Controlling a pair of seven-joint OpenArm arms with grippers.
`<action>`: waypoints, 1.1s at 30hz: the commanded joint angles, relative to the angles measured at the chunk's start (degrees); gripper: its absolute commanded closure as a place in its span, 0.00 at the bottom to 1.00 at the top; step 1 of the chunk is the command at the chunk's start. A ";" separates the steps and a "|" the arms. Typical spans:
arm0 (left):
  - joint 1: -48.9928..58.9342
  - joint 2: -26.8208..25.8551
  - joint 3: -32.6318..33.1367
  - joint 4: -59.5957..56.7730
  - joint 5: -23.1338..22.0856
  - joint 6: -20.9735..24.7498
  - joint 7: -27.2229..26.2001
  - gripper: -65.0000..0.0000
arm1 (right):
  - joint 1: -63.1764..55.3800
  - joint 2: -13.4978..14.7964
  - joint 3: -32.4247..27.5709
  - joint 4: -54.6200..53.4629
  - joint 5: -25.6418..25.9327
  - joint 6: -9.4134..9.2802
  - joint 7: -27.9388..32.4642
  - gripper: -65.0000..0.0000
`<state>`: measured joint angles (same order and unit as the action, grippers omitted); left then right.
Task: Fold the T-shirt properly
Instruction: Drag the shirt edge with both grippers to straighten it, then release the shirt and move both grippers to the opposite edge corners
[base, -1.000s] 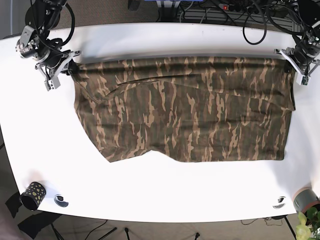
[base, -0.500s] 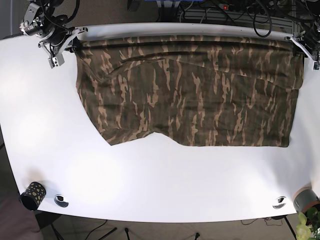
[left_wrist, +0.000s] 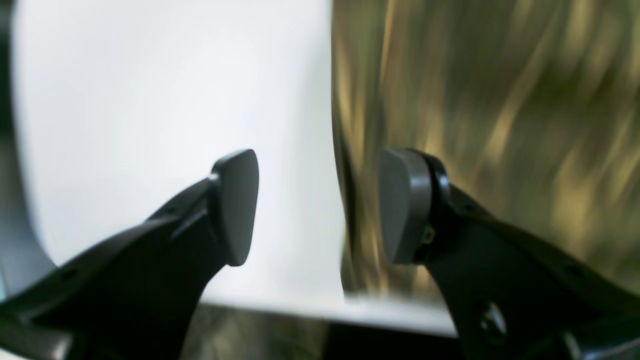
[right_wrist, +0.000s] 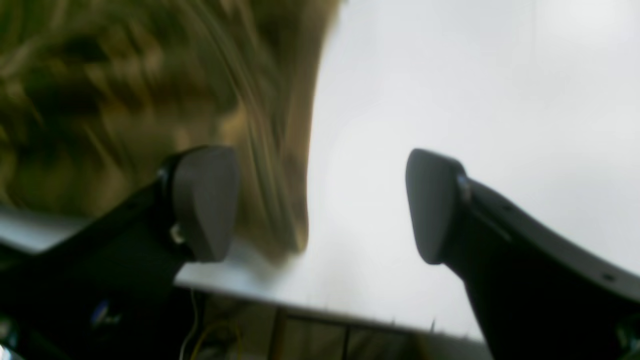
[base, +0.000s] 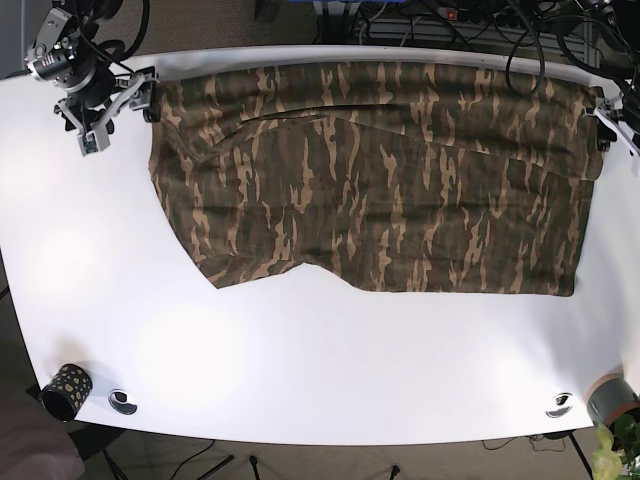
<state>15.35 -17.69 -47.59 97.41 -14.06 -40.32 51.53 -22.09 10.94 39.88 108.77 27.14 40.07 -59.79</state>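
Two grippers: both sat at the upper corners of the base view, one at each end of the shirt's top edge.
Shirt: the camouflage shirt (base: 380, 175) lay flat across the upper half of the white table (base: 300, 360), reaching from upper left to upper right of the frame, its top edge along the table's far rim.
Shirt outline: the lower edge ran roughly straight on the right and cut up diagonally at lower left.
Left gripper: the left gripper (left_wrist: 320, 205) was at the upper right of the base view, its fingers spread apart with nothing between them; in its wrist view the shirt's edge ran just beside the right-hand finger (left_wrist: 405, 205), over bare table.
Right gripper: the right gripper (right_wrist: 320, 205) was at the upper left of the base view, fingers spread wide and holding nothing; in its wrist view the shirt's corner lay between the fingers, nearer the left-hand one.
Sharpness: both wrist views were blurred, so cloth detail could not be made out.
Lower left of base view: a dark spotted cup (base: 62, 390) stood at the table's corner.
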 joint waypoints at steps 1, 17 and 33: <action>-0.81 -0.90 -0.19 2.68 0.04 0.32 0.56 0.46 | 2.61 1.24 0.34 0.37 0.34 -0.07 1.20 0.23; -15.05 2.35 2.36 4.53 0.66 0.32 0.65 0.46 | 29.60 7.48 -6.34 -23.63 0.25 -0.07 -5.31 0.23; -15.49 2.53 9.04 4.97 0.57 3.44 0.56 0.46 | 49.30 10.64 -24.80 -55.28 0.16 -0.07 13.77 0.23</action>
<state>0.30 -14.22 -38.19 101.16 -12.97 -37.32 53.12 24.53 19.73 16.10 55.66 26.35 39.68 -48.80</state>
